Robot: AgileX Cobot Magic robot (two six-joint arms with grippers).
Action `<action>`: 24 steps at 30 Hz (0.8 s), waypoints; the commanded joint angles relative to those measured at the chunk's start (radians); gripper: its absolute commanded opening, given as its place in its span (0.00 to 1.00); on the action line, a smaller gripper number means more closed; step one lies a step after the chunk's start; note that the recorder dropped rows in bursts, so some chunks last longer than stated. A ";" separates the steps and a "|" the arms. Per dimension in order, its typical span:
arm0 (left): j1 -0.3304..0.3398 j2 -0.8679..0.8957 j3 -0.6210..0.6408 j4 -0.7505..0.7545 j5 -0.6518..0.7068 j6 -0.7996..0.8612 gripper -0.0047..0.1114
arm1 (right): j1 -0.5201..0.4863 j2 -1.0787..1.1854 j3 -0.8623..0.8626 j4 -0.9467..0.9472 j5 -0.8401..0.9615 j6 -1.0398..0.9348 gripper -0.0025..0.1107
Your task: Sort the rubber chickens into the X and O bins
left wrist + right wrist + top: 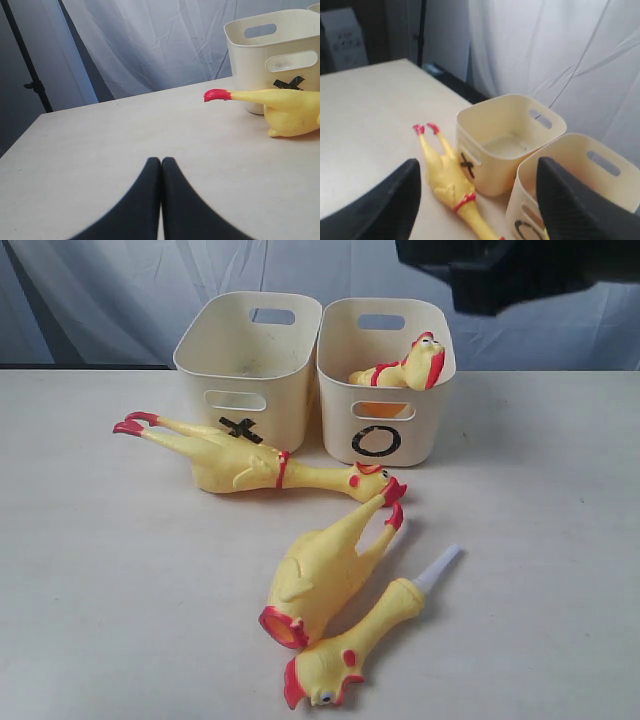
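The yellow rubber chicken (240, 462) is lying on the bench (80, 590) in front of the cream plastic X bin (250, 350), its long axis running along the bin's face, red feet pointing away from the O bin (385, 430). The left gripper (161, 165), jaws pressed together, is held clear of the bench beyond those feet. The right gripper (479, 165), jaws spread, is held high, well short of the bins, towards the O bin's side.

Left hand (161, 161): two matte black fingers (135, 205), smooth, broad at the base and curving in to narrow rounded tips. Right hand (477, 165): likewise black, with two wide fingers (575, 200), rounded at the ends, out of focus, faintly grey along the edges. Dark boxy arm part (520, 275), too blurred for detail.
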 commanded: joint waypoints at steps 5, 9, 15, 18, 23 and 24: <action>-0.009 -0.005 0.004 0.000 -0.005 -0.004 0.04 | -0.003 -0.077 -0.004 -0.342 0.339 0.360 0.57; -0.009 -0.005 0.004 0.002 -0.005 -0.004 0.04 | -0.003 -0.124 -0.004 -0.498 0.488 0.597 0.57; -0.009 -0.005 0.004 0.002 -0.005 -0.004 0.04 | -0.003 -0.233 -0.004 -0.571 0.607 0.724 0.57; -0.009 -0.005 0.004 0.002 -0.026 -0.004 0.04 | -0.003 -0.304 -0.004 -0.574 0.674 0.765 0.49; -0.009 -0.005 0.004 -0.381 -0.163 -0.090 0.04 | -0.003 -0.424 -0.004 -0.570 0.742 0.768 0.29; -0.009 -0.005 0.004 -0.440 -0.182 -0.090 0.04 | -0.003 -0.445 -0.004 -0.570 0.752 0.779 0.26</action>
